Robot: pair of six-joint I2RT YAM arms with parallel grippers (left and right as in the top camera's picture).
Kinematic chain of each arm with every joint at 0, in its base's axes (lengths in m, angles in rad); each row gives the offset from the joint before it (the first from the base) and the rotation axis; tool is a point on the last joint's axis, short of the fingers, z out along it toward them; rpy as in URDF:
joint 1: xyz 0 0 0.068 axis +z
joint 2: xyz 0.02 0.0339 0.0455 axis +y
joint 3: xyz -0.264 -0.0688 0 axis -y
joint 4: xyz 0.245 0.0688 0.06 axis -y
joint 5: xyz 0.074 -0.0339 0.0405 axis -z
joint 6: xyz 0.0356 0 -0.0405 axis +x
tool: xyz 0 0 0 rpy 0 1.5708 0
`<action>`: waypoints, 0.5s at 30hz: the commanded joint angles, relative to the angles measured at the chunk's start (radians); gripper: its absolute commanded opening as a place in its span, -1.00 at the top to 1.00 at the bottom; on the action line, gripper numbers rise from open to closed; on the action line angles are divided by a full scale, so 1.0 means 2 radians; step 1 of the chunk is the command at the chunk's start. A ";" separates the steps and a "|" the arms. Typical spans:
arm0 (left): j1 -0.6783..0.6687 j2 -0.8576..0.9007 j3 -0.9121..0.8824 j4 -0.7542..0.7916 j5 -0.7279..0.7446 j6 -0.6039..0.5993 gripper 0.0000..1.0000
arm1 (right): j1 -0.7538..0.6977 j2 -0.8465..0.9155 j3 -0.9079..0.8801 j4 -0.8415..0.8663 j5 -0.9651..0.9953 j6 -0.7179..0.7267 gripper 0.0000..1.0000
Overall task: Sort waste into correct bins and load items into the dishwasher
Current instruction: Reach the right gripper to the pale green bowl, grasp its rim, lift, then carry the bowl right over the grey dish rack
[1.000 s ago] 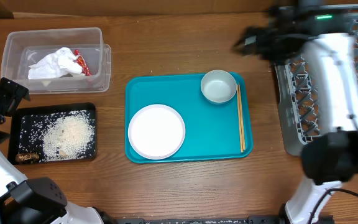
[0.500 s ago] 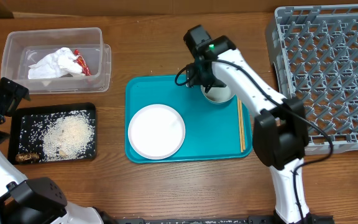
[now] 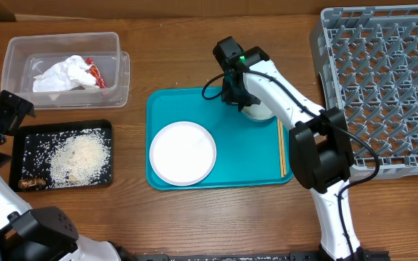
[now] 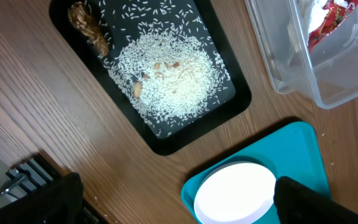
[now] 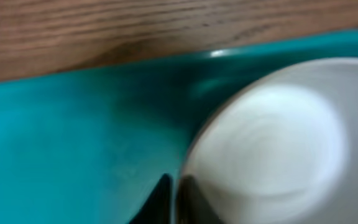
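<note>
**While the rack waits bare, the waste looks sorted and a bowl is in the grip**

Since size sets the order, start with the grey dish rack (image 3: 383,87) at the right end of the table. No dish shows among its pegs, though a pale sliver at the picture's right edge is too small to name. Loading therefore seems not yet begun.

The teal tray (image 3: 227,138) in the middle holds what is left to move. A round white plate (image 3: 183,153) sits at its left. A pale bowl (image 3: 261,110) sits at its far right corner, with wooden chopsticks (image 3: 281,148) lying along the right edge.

On the left, the clear tub (image 3: 20,58) holds a crumpled napkin (image 3: 60,74) and a red-and-white wrapper (image 3: 95,74). The black tray (image 3: 20,141) nearer the robot carries the rice (image 3: 82,156) and a brown scrap (image 3: 31,183). No waste is visible elsewhere, so sorting appears finished.

The right gripper (image 3: 236,98) is down on the bowl's left rim. Its fingers are pinched together with the thin rim seemingly between them, judging by the wrist view. The left gripper (image 4: 176,199) stands fully spread beside the black tray, holding nothing.
</note>
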 commanded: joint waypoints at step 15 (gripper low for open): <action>-0.004 -0.001 -0.002 0.000 -0.003 -0.009 -1.00 | -0.171 -0.059 0.348 -0.161 -0.016 -0.043 0.93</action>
